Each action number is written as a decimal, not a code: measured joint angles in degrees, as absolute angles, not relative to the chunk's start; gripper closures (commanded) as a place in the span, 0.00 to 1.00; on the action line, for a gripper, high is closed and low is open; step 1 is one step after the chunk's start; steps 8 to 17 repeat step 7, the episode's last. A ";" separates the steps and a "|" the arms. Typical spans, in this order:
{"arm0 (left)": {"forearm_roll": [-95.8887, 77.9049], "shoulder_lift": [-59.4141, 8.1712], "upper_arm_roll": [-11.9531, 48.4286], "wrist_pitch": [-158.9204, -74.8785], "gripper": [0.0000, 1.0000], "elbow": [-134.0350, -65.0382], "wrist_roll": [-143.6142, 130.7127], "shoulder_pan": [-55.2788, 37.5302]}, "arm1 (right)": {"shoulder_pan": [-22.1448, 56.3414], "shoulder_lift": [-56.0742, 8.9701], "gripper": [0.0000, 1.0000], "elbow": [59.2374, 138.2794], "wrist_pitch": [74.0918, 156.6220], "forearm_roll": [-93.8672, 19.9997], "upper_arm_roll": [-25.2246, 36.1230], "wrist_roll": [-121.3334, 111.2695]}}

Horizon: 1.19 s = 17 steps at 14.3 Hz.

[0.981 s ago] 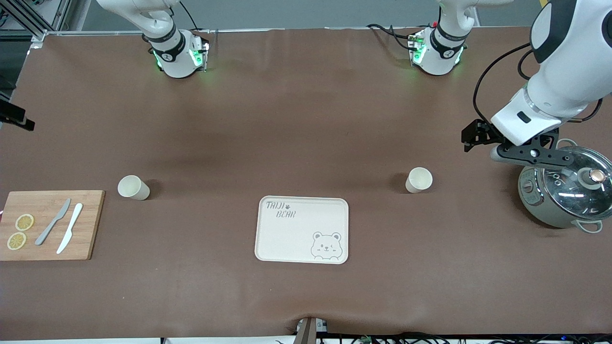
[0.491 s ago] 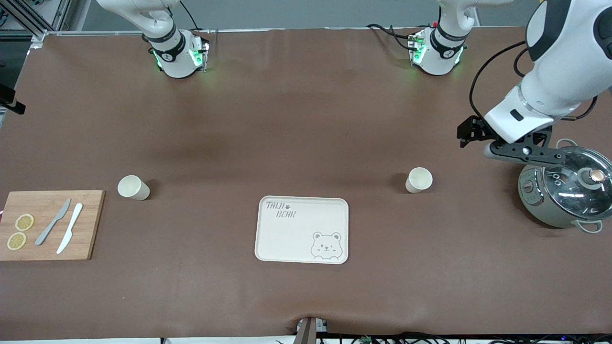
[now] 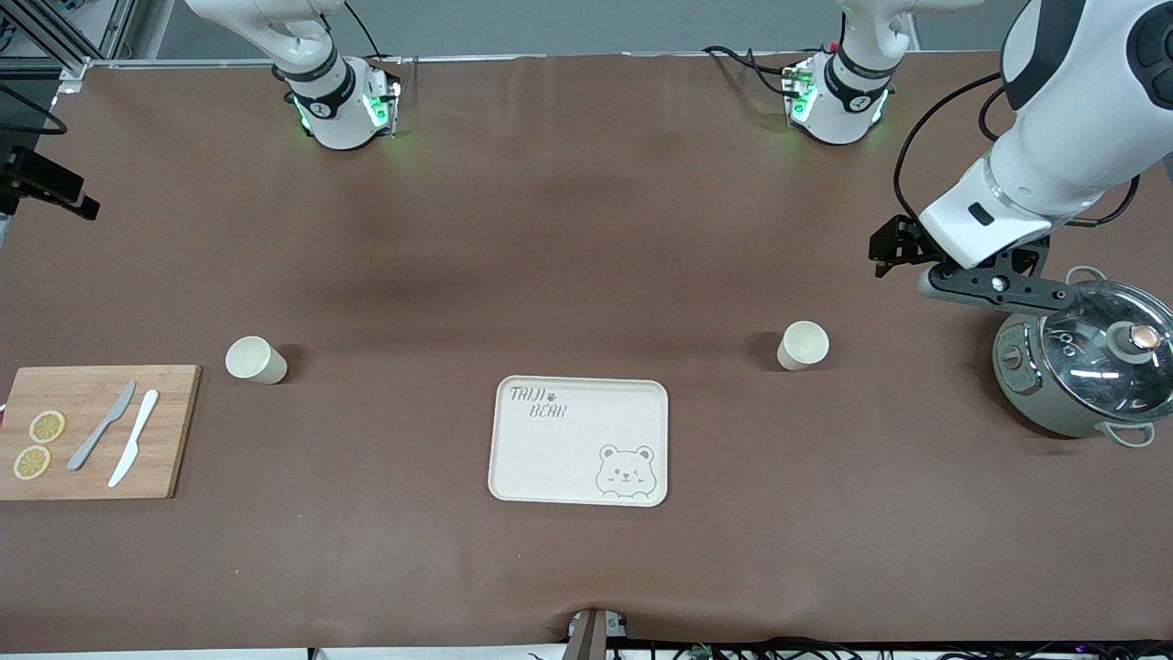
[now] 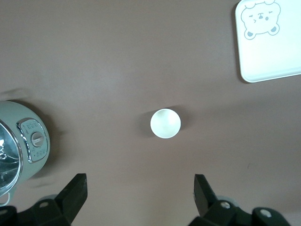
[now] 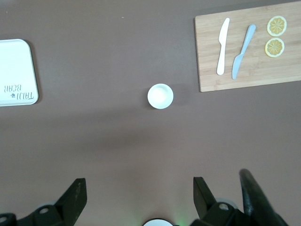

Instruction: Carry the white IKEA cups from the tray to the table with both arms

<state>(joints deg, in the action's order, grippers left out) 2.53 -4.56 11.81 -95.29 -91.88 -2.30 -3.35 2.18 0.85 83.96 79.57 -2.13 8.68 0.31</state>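
Two white IKEA cups stand upright on the brown table, one [image 3: 803, 346] toward the left arm's end, the other [image 3: 256, 359] toward the right arm's end. My left gripper [image 3: 994, 286] hangs open and empty over the table by the pot's rim, apart from its cup [image 4: 165, 123]. In the left wrist view the gripper [image 4: 140, 188] has bare table between its fingers. My right gripper [image 5: 138, 188] is open and empty high above the table, well away from its cup [image 5: 160, 96]. In the front view only a black part of that arm shows at the edge.
A cream bear tray [image 3: 579, 441] lies between the cups, nearer the front camera. A grey pot with a glass lid [image 3: 1081, 367] stands at the left arm's end. A wooden board [image 3: 174, 431] with two knives [image 3: 119, 435] and lemon slices [image 3: 38, 445] lies at the right arm's end.
The left arm has drawn its open gripper slightly off the pot toward the bases and the table's middle. The right arm's black part has edged farther into the front view. Cups unmoved.
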 measured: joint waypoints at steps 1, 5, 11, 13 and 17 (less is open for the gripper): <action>2.53 -4.56 12.06 -95.28 0.00 -91.84 -2.30 -3.37 | 1.81 0.86 0.00 83.98 79.46 -2.12 8.70 0.31; 2.53 -4.56 12.55 -95.21 0.00 -91.84 -2.34 -3.44 | 1.70 0.86 0.00 84.12 79.45 -2.10 7.91 0.14; 2.53 -4.56 12.55 -95.17 0.00 -91.84 -2.35 -3.44 | 1.71 0.87 0.00 84.24 79.45 -2.03 7.38 0.14; 2.53 -4.56 12.55 -95.17 0.00 -91.84 -2.35 -3.44 | 1.71 0.87 0.00 84.24 79.45 -2.03 7.38 0.14; 2.53 -4.56 12.55 -95.17 0.00 -91.84 -2.35 -3.44 | 1.71 0.87 0.00 84.24 79.45 -2.03 7.38 0.14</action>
